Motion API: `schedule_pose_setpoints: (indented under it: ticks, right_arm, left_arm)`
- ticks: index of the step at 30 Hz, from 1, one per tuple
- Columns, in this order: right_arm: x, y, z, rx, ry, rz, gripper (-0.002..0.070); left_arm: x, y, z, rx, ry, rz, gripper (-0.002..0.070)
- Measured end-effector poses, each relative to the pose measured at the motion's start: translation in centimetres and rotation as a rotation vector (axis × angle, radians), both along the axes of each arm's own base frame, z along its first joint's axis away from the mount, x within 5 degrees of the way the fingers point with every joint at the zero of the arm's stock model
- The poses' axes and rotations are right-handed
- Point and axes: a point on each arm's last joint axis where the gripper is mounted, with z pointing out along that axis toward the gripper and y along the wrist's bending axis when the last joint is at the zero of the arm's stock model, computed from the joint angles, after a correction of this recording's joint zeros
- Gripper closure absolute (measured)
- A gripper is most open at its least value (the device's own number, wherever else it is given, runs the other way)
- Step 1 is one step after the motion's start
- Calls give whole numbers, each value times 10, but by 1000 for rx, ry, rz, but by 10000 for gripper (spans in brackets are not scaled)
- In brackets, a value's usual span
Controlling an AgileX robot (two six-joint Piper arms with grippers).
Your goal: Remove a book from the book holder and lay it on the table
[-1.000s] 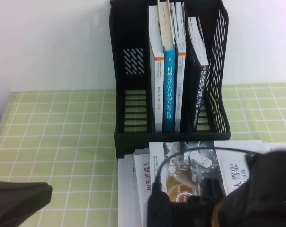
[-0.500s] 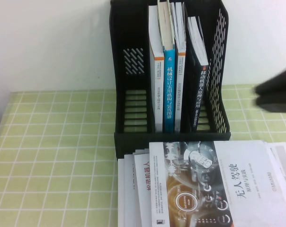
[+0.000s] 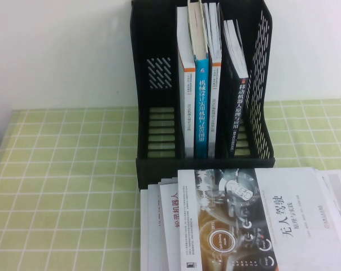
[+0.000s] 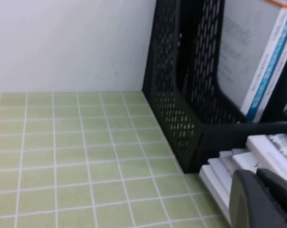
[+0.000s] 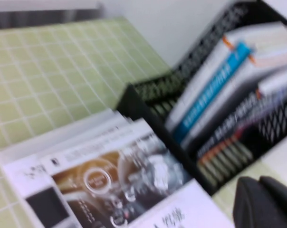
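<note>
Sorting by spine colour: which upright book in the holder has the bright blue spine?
The blue-spined book, second from the left in the book holder's middle compartment, between two white spines.

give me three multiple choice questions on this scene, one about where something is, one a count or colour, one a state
1. Where is the large thick book with the dark picture of orange glowing circles and white title part?
A. flat on top of a pile of books in front of the tall black plastic book holder
B. upright in the holder
C. held in a gripper

2. What colour is the cloth on the grid-marked table?
A. blue
B. yellow-green
C. red

3. What is the state of the holder's left compartment?
A. packed with books
B. holding one booklet
C. empty

Answers:
1 A: the high view shows it lying cover up on the pile in front of the holder.
2 B: yellow-green squares with white lines.
3 C: only slotted walls show there.

The left gripper is low beside the pile; the right gripper is to the right of the pile.
</note>
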Motion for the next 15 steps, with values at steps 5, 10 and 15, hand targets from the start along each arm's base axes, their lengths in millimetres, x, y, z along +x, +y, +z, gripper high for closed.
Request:
schedule_pose_setpoints:
  ticks: [5, 10, 15]
  right_arm:
    - [9, -11, -72, 7, -11, -175, 678]
    - [13, -17, -111, -54, -34, -247, 678]
    - [15, -18, -113, -51, -46, -265, 678]
  left_arm:
    - [8, 1, -24, 10, -8, 26, 678]
    - [9, 1, -33, 20, 16, 27, 678]
    - [10, 1, -32, 16, -4, 31, 678]
